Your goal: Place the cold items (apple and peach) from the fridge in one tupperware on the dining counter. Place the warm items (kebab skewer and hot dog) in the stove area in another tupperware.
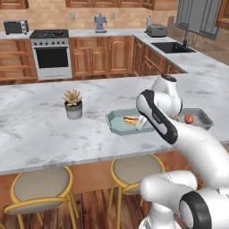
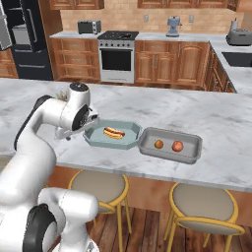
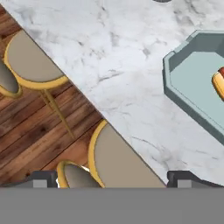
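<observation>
On the dining counter point(image 2: 59, 93) lies a pale teal tupperware point(image 2: 128, 140) with the hot dog point(image 2: 113, 132) in it. Right beside it, a greyish tupperware point(image 2: 170, 155) holds two round fruits, the redder apple point(image 2: 177, 145) and the more orange peach point(image 2: 158, 144). My gripper point(image 2: 69, 134) hangs open and empty over the counter's front edge, just left of the teal tupperware point(image 3: 192, 87). In the hand view the open gripper point(image 3: 113, 181) looks down at the counter edge and at one end of the hot dog point(image 3: 218, 83). The kebab skewer is out of view.
A small potted plant point(image 1: 73, 103) stands on the counter left of the trays. Yellow-framed stools point(image 1: 42, 185) line the near side. The stove point(image 1: 50, 53), a toaster point(image 1: 15, 27) and a sink point(image 1: 172, 47) are along the far walls, and the fridge point(image 2: 24, 44) is at far left.
</observation>
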